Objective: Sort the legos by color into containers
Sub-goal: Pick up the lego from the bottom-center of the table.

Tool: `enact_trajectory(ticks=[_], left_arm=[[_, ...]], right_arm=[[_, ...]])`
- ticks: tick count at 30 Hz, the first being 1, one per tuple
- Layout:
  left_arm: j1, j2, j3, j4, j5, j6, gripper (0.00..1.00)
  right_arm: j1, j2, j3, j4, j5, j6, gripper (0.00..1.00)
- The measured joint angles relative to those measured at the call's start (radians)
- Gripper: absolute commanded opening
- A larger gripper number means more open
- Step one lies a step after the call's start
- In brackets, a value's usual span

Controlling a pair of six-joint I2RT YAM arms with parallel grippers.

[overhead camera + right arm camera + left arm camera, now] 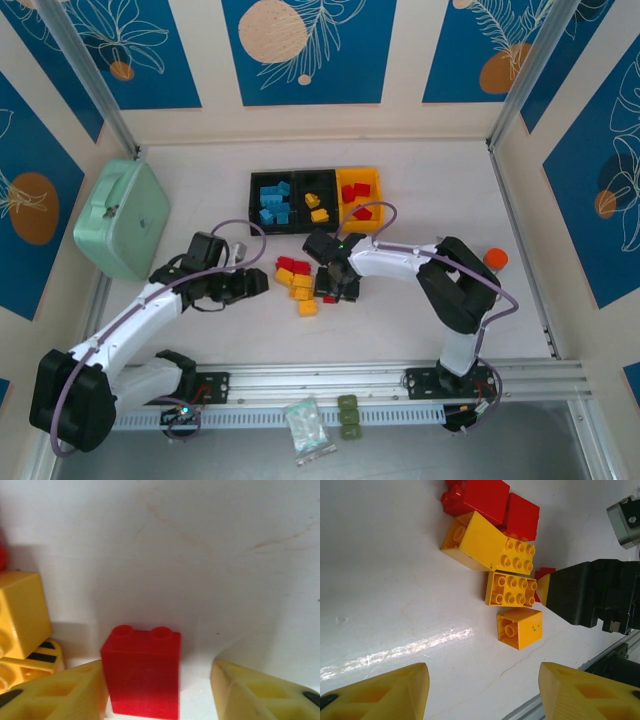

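Loose red and yellow legos (297, 280) lie in a cluster at mid-table. Behind them stand three containers: a black one with blue bricks (271, 200), a black one with yellow bricks (316, 200), and a yellow-orange one with red bricks (358, 193). My right gripper (157, 676) is down over a small red brick (142, 675) on the right of the cluster. Its left finger (75, 690) is against the brick and its right finger (250, 692) stands apart. My left gripper (484, 680) is open and empty, just short of a yellow brick (519, 628).
A large mint-green case (122, 218) sits at the left. Green blocks (348, 416) and a clear bag (306, 425) lie on the near rail. An orange knob (495, 258) is at the right. The two grippers (250, 285) (337, 285) face each other across the cluster.
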Motion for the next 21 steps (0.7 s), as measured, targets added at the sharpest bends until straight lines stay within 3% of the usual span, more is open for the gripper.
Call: enact_trajectory(ticks=[6, 15, 21], left_arm=[[-0.002, 0.001, -0.002, 0.014, 0.0, -0.008, 0.59], [-0.069, 0.055, 0.001, 0.078, -0.001, -0.043, 0.59], [-0.158, 0.138, 0.049, 0.122, -0.008, -0.064, 0.59]], right_arm=[[-0.008, -0.005, 0.001, -0.014, 0.003, -0.003, 0.32], [-0.038, -0.122, -0.01, -0.026, 0.024, -0.035, 0.3], [-0.138, -0.219, -0.003, -0.05, 0.036, -0.103, 0.3]])
